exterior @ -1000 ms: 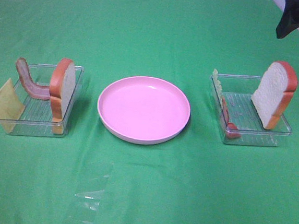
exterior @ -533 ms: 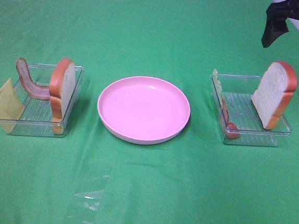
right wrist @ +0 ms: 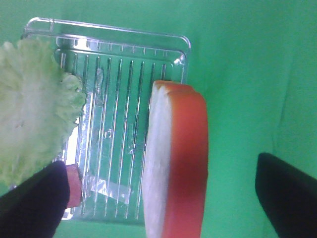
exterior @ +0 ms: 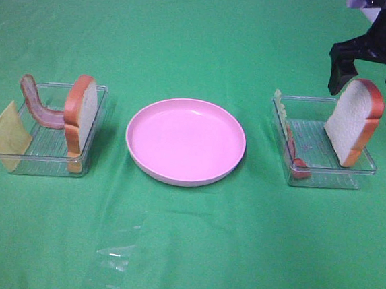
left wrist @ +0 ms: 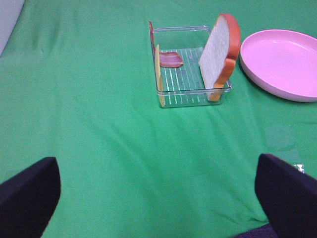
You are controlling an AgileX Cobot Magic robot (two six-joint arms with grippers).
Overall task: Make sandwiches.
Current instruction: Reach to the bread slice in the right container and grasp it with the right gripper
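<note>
Both spread wide: left claw (left wrist: 158, 198) over green tabletop (left wrist: 99, 124), right claw (exterior: 362, 83) above the bread slice (exterior: 351, 124), which stands upright against the tray's (exterior: 325, 180) outer wall.

Left gripper (left wrist: 158, 196), right gripper (right wrist: 158, 196): jaws wide

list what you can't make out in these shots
- Left gripper: absent from the exterior view; the left wrist view's edge cuts off all but two fingertips.
- Right gripper: the exterior view's corner cuts off its body.
- Lettuce: exterior view, edge-on, only a sliver.
- Bacon by the lettuce: right wrist view, mostly behind a finger.
</note>
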